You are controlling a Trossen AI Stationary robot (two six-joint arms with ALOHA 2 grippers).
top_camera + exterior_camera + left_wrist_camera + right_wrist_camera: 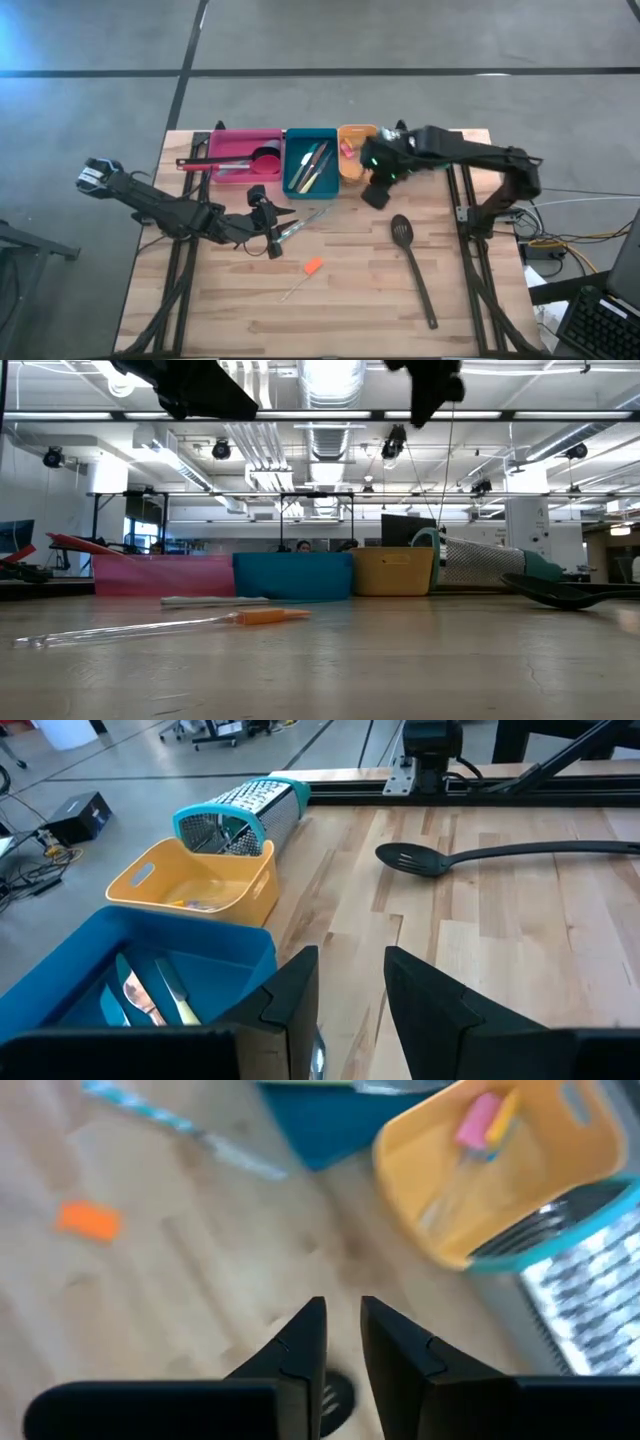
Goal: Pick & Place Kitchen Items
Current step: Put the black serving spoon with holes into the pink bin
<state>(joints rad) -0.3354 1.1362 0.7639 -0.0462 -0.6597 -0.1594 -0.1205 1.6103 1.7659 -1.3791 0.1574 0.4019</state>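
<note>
Slotted spoon (412,262) lies loose on the bench right side while the right claw (376,190), narrowly parted and empty, should drop squarely over its handle.

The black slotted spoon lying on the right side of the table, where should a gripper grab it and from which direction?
Probably the slotted spoon is best gripped mid-handle, coming straight down from above. It lies flat on the bare table, head toward the trays, its long, thin, straight handle running toward the near edge with nothing beside it. Fingers should close across the handle's width; the broad head looks harder to pinch.
</note>
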